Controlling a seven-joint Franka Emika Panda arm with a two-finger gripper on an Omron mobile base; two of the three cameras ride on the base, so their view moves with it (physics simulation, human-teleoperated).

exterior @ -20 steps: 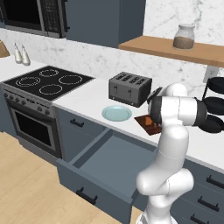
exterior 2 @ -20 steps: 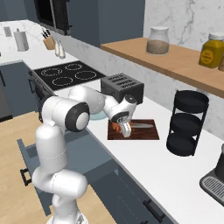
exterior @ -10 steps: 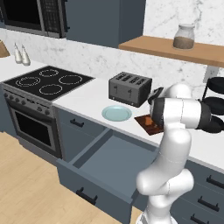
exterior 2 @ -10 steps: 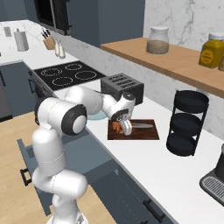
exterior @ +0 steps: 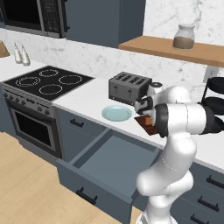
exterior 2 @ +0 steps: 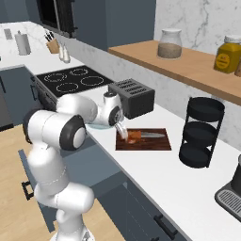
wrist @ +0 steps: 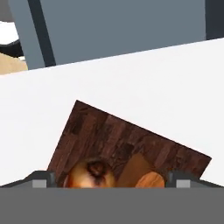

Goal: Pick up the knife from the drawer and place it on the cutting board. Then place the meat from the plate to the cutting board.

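Observation:
The dark reddish-brown cutting board [exterior 2: 149,143] [wrist: 131,138] lies on the white counter right of the toaster. On it rests the knife, grey blade [exterior 2: 154,135] pointing right, its orange-brown handle [wrist: 148,178] beside the meat [exterior 2: 133,138] [wrist: 89,173]. My gripper [exterior 2: 124,132] [wrist: 109,180] hovers just over the board's left end, open, the meat lying below between its tips without being touched. The pale blue-green plate [exterior: 117,113] sits bare left of the board. The drawer [exterior: 114,162] stands pulled out below the counter, nothing visible inside. My forearm hides most of the board [exterior: 146,125] in the left base view.
A dark toaster [exterior: 129,88] stands behind the plate. A black tiered rack [exterior 2: 202,132] stands right of the board, a stove [exterior: 48,82] to the left. A wooden shelf [exterior 2: 188,63] with jars hangs above the counter. The open drawer juts out toward the base.
The hand has moved slightly toward the board's left end, its jaws staying open. The meat and knife lie still on the board.

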